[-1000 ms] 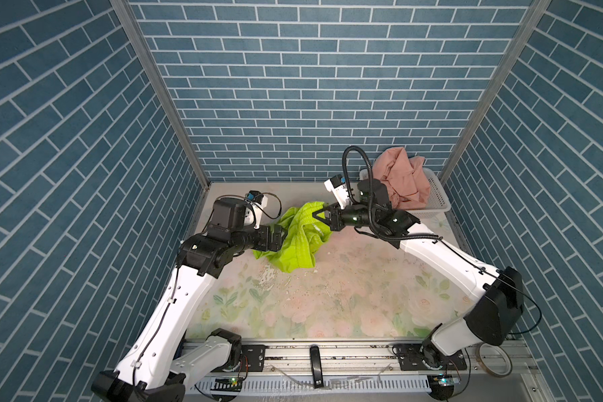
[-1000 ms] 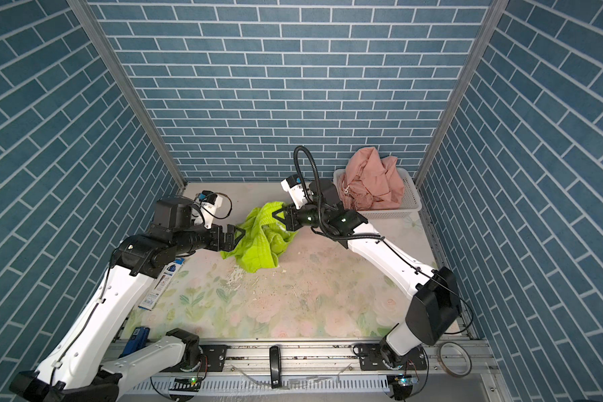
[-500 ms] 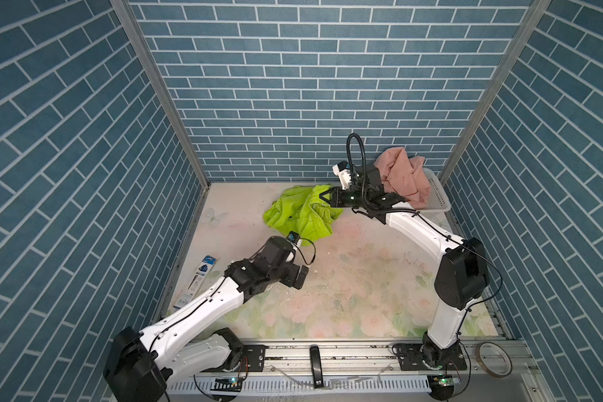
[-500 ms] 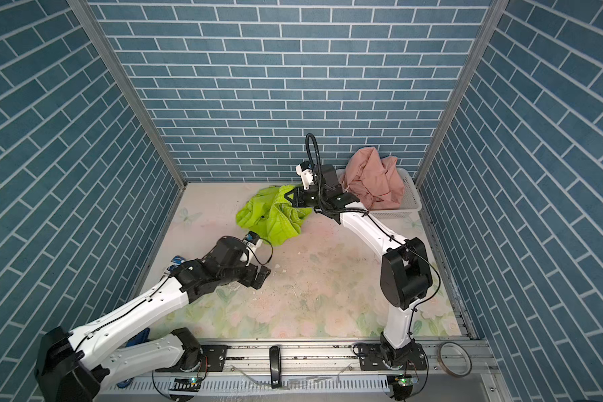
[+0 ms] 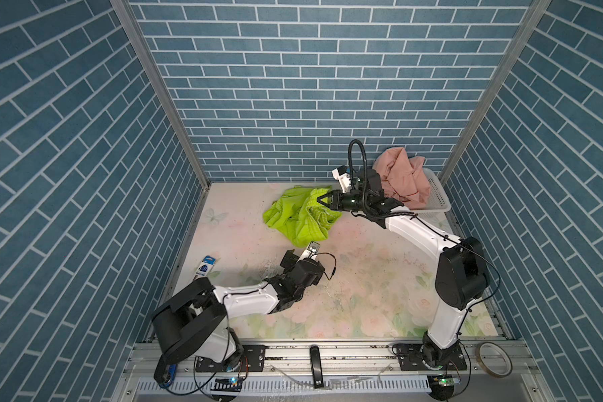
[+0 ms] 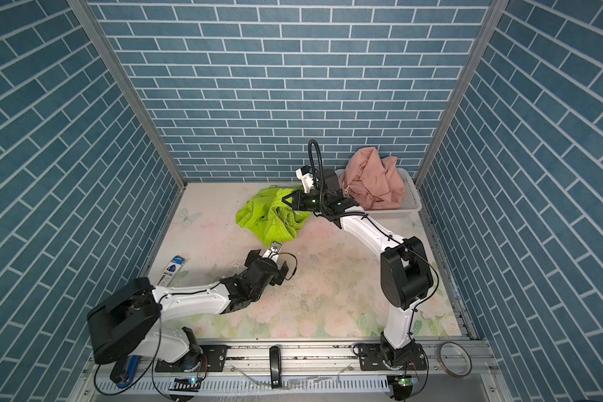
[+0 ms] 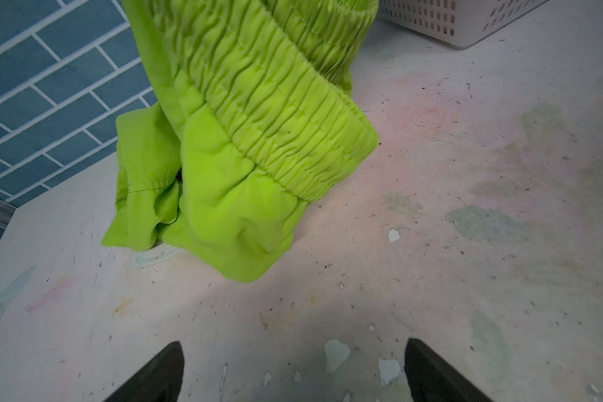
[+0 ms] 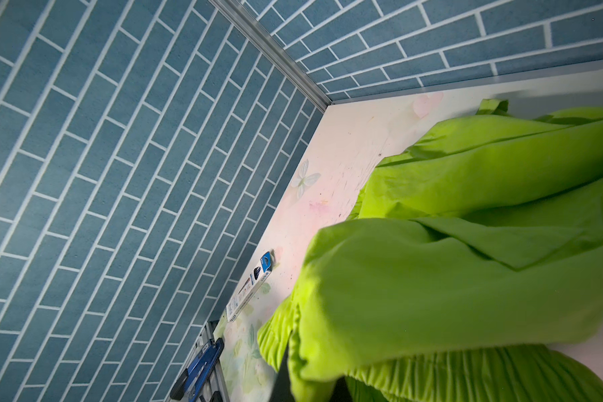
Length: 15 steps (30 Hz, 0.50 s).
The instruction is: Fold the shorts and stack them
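Since a second ago the left arm has pulled back from the rear of the bench (image 5: 362,278) and folded down low toward the front. The right arm has carried the thin, bright lime green shorts (image 5: 298,217) (image 6: 272,219) rearward, closer to the basket.

The left tool (image 5: 303,262) (image 6: 268,264) now sits just above the floral-printed bench top with its two dark fingers spread wide and nothing between them. In the left wrist view (image 7: 295,369) they frame bare, scuffed surface, short of the shorts' near edge.

The right tool (image 5: 322,200) (image 6: 286,201) is clamped on an upper edge of the lime green shorts. It holds that part raised, while the rest slumps in a crumpled heap on the rear middle of the bench. In the left wrist view the gathered elastic waistband (image 7: 275,104) climbs out of the picture and the lower folds rest on the surface.

The crumpled salmon pink shorts (image 5: 401,177) (image 6: 373,177) are piled in the white perforated plastic basket (image 5: 437,198) (image 6: 409,198) at the rear right corner, spilling above its rim. The right tool's wrist is just in front of them.

A flat blue-and-white packet (image 5: 204,266) (image 6: 174,266) lies at the left edge of the bench.
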### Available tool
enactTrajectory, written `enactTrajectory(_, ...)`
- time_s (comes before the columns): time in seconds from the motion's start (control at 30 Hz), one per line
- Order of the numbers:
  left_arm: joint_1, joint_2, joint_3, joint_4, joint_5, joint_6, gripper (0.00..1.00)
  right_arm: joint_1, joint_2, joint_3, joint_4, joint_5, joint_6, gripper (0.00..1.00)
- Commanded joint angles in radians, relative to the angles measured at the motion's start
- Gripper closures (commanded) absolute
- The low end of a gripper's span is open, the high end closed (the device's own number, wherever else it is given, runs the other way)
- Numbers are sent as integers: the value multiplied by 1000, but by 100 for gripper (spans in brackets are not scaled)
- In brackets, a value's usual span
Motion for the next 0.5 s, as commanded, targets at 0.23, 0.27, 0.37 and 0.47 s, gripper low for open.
enactTrajectory(0.23, -15, 234, 94, 361, -214, 133, 0, -2, -89, -47, 132, -67, 69, 100)
enactTrajectory(0.27, -15, 254, 105, 381, -232, 147, 0, -2, -93, -53, 138, -70, 74, 100)
enactTrajectory(0.37, -14, 284, 121, 446, -290, 196, 0, -2, -105, -68, 142, -69, 79, 100)
enactTrajectory(0.47, -7, 280, 125, 466, -317, 218, 7, -3, -116, -84, 138, -68, 79, 100)
